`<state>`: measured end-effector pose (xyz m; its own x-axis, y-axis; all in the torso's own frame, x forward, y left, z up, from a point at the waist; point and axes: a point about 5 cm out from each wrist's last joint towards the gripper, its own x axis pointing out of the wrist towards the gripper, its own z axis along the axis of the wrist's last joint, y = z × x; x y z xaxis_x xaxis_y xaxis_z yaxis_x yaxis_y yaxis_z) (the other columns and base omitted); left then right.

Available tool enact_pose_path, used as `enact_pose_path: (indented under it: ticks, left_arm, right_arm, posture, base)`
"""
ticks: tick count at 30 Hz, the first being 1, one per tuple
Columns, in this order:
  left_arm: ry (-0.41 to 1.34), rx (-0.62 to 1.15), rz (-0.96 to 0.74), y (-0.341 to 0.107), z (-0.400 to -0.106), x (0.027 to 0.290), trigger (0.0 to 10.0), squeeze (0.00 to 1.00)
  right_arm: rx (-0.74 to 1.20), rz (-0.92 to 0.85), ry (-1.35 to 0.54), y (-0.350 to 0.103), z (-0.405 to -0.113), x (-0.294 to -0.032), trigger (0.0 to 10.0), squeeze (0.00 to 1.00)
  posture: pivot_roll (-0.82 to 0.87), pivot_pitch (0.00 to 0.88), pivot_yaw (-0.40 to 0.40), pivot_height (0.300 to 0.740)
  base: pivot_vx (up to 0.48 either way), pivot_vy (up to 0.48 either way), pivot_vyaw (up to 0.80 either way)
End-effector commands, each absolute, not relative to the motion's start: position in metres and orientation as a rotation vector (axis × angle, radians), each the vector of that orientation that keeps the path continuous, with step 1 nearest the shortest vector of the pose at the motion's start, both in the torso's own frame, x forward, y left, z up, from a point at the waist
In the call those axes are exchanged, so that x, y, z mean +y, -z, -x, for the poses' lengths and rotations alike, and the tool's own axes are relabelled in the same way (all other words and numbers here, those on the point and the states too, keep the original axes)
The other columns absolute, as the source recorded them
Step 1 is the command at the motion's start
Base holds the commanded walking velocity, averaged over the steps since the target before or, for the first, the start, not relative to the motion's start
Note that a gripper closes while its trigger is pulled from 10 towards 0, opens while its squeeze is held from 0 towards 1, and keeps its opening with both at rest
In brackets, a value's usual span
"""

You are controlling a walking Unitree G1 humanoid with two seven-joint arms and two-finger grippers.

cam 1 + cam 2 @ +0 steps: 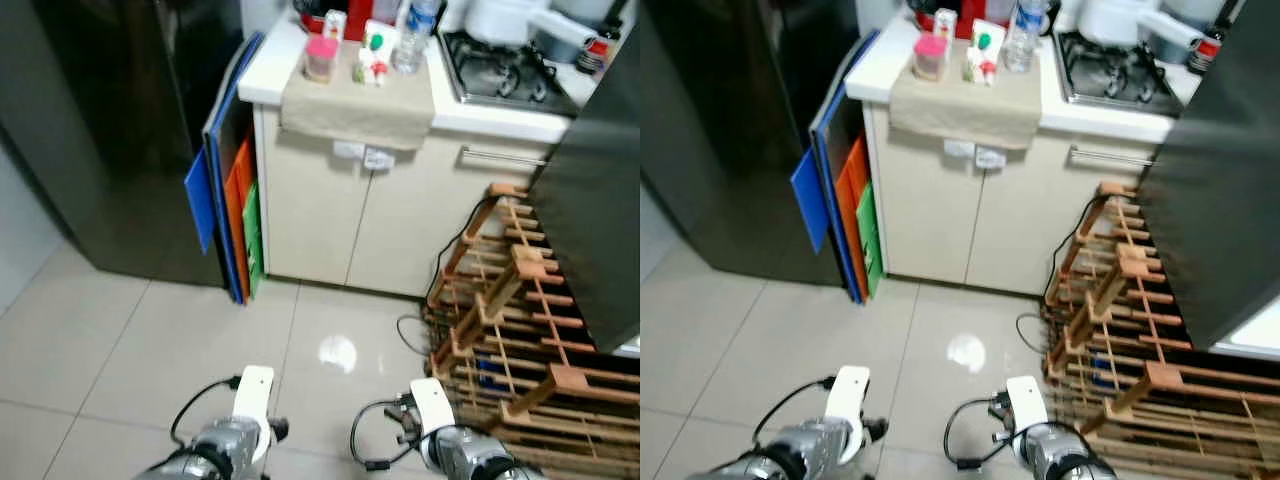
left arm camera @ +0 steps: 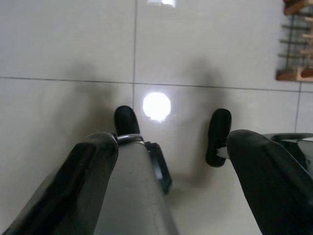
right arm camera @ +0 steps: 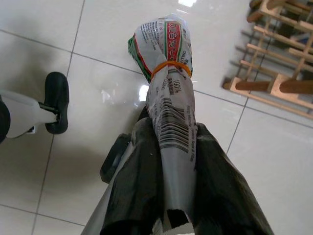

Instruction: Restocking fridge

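Head stereo pair looks forward and steeply down from standing height: floor [image 1: 120, 340], cabinet [image 1: 340, 220], rack [image 1: 520, 320], both arms at bottom edge. Both wrist cams point down along their fingers, high above floor tiles. Each catches the rack's corner, shared with the head views.

beige cabinet [image 1: 970, 215] with cloth-draped counter [image 1: 965, 100], coloured boards [image 1: 845, 215] alongside, wooden rack [image 1: 1130, 320] on tiles

Labels on countertop bottles [image 1: 372, 55] too small to read. Fridge [image 1: 110, 130] cut off by upper frame edge. Packet [image 3: 168, 122] base hidden between gripper fingers [image 3: 142, 191].
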<state>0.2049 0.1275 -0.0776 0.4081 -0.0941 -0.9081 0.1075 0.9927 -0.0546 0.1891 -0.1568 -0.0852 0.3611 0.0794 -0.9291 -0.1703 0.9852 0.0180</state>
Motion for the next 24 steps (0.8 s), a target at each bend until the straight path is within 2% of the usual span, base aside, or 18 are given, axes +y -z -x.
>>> enact_pose_path:
  ticks: [1, 15, 24]
  left_arm:
    - [0.134, 1.144, -0.009, 0.078, -0.204, 0.124, 10.0, 0.0]
    - [0.105, 1.139, -0.007, 0.08, -0.201, 0.127, 10.0, 0.0]
    - [0.089, 1.142, -0.004, 0.081, -0.199, 0.128, 10.0, 0.0]
  right_arm:
    - [1.183, 0.106, -0.162, 0.085, -0.188, -0.162, 10.0, 0.0]
    - [1.171, 0.132, -0.165, 0.087, -0.183, -0.176, 10.0, 0.0]
    - [1.165, 0.131, -0.177, 0.086, -0.186, -0.173, 10.0, 0.0]
  posture:
    - [-0.04, 0.0, -0.035, 0.74]
    - [-0.03, 0.0, -0.042, 0.74]
    - [-0.02, 0.0, -0.04, 0.74]
  base:
    - [0.0, 0.0, 0.58]
    - [0.0, 0.0, 0.52]
    - [0.0, 0.0, 0.48]
